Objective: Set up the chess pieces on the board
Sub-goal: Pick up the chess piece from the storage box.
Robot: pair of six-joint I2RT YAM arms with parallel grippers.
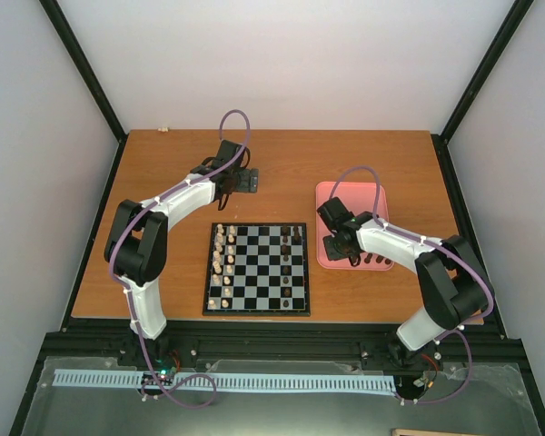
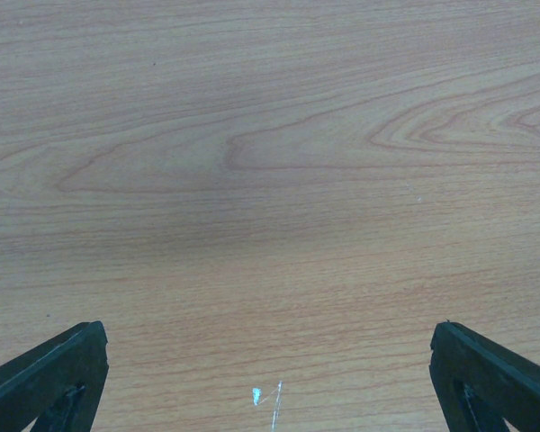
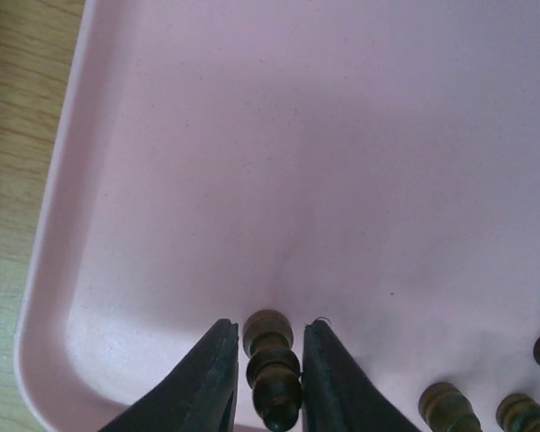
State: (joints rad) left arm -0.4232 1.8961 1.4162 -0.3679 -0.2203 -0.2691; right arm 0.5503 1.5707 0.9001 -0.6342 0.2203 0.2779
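Observation:
In the right wrist view a dark chess piece (image 3: 272, 369) lies on its side in the near left corner of the pink tray (image 3: 297, 135). My right gripper (image 3: 270, 324) has closed in on it, one finger on each side. More dark pieces (image 3: 445, 407) lie to the right on the tray floor. From above, the board (image 1: 257, 313) sits at the table's centre with a few dark pieces (image 1: 291, 243) on its right half. My right gripper (image 1: 338, 243) is low over the tray's near left part. My left gripper (image 2: 268, 326) is open over bare wood behind the board (image 1: 245, 182).
Pale cream pieces (image 1: 222, 259) stand in two columns on the board's left side. The pink tray (image 1: 350, 195) lies just right of the board, with several dark pieces (image 1: 372, 259) along its near edge. Black frame posts border the table.

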